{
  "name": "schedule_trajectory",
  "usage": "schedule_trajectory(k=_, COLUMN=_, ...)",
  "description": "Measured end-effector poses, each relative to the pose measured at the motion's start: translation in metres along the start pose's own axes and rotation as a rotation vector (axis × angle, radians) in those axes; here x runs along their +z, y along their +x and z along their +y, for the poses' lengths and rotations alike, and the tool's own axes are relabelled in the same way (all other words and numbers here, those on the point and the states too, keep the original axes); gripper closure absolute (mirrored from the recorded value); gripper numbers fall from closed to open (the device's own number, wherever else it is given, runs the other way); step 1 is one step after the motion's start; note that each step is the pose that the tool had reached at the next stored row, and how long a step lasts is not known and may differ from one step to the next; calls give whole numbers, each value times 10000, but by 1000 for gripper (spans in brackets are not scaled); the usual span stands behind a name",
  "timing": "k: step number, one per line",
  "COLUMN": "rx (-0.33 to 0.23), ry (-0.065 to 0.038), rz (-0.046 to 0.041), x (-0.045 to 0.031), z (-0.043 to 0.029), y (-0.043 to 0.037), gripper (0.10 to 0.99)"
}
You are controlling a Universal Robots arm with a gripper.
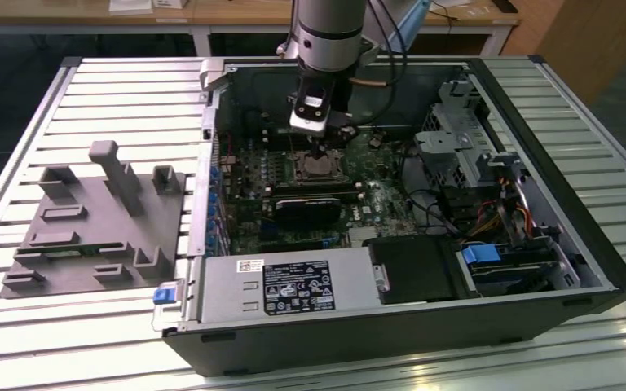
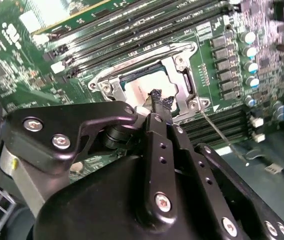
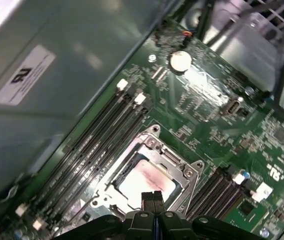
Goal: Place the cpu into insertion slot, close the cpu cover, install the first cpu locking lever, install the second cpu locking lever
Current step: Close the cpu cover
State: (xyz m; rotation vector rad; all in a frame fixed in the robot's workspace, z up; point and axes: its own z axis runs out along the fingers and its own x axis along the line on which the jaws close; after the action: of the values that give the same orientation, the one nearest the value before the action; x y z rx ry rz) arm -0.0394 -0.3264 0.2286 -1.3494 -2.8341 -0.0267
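Clenched and empty, the end effector (image 3: 152, 199) hangs at 12 o'clock of the seated cpu (image 3: 142, 181) in the exterior view. Press the cpu cover (image 3: 179, 152) evenly.

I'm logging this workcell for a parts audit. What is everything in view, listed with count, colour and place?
computer case: one, black, open, on the table
table: one, pale metal slats, under the case
fixture plate: one, grey, on the table at the exterior view's left of the case
motherboard: one, green, inside the case
cpu: one, silvery-tan, on the motherboard
cpu cover: one, silvery frame, around the cpu
memory slots: several, black, beside the cpu
power supply: one, silver with black label, at the case's near edge
black card: one, between cpu and power supply
arm: one, silver-grey, pointing down into the case
end effector: one, black, shut, over the cpu
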Motion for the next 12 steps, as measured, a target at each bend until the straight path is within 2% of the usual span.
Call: schedule_trajectory(k=12, rx=-2185, ry=21, rz=32, x=6, z=0, y=0, gripper=984)
